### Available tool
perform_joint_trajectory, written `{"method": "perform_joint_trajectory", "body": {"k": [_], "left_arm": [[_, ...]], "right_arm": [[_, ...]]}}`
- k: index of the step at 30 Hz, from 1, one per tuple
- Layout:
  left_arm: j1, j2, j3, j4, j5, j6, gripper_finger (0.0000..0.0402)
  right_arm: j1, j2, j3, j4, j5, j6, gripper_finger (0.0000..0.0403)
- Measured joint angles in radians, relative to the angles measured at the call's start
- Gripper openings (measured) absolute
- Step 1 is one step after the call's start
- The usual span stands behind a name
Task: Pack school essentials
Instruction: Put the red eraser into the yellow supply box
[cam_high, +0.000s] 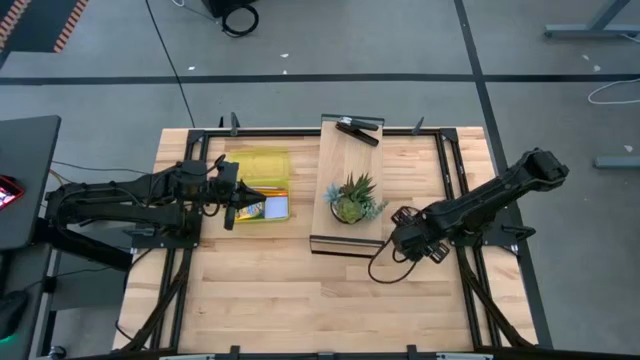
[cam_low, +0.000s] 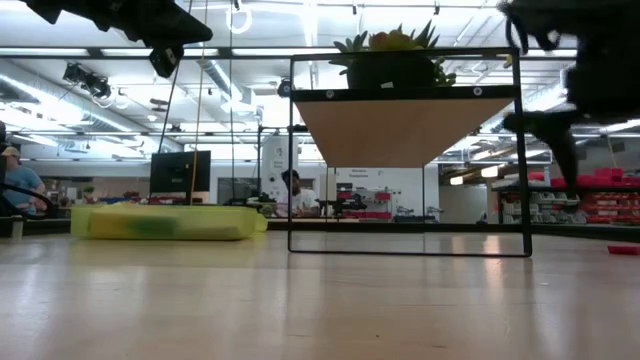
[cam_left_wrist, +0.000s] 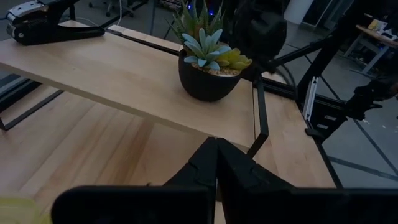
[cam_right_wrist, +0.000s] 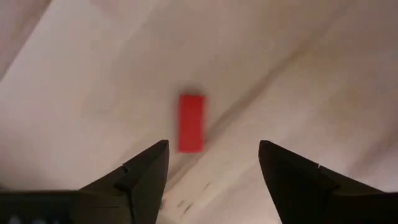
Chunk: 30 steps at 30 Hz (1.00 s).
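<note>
A tiny red block (cam_right_wrist: 191, 122) lies flat on the wooden table, just ahead of the gap between my right gripper's (cam_right_wrist: 213, 162) open fingers. That gripper (cam_high: 408, 238) points down, above the block and right of the shelf, and touches nothing. On the left of the table, a yellow case (cam_high: 263, 185) lies open with yellow-green and pale blue stationery (cam_high: 268, 207) inside. My left gripper (cam_left_wrist: 216, 163) is shut and empty. It hovers by the case's left edge (cam_high: 232, 197), pointing toward the plant. Pencils show in the case.
A raised wooden shelf (cam_high: 345, 150) on a black frame stands mid-table. It carries a green spiky potted plant (cam_high: 352, 198) and a black stapler-like tool (cam_high: 358, 128). Black rails (cam_high: 452, 170) run along the table's sides. Bare wood lies toward the near edge.
</note>
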Motion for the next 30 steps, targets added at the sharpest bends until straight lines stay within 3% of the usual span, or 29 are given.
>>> {"method": "perform_joint_trajectory", "body": {"k": [8,14,21,30], "left_arm": [[0.0,0.0,0.0,0.0,-0.014,0.011,0.0006],[0.0,0.0,0.0,0.0,-0.021,0.001,0.0018],[0.0,0.0,0.0,0.0,-0.029,0.001,0.0004],[0.0,0.0,0.0,0.0,-0.044,0.002,0.0018]], "right_arm": [[0.045,-0.09,-0.029,0.014,-0.035,-0.058,0.0255],[0.047,-0.018,-0.074,0.071,-0.051,-0.078,0.0255],[0.048,0.092,-0.101,0.076,-0.034,-0.094,0.0255],[0.016,0.099,-0.105,0.133,-0.004,-0.051,0.0255]]}}
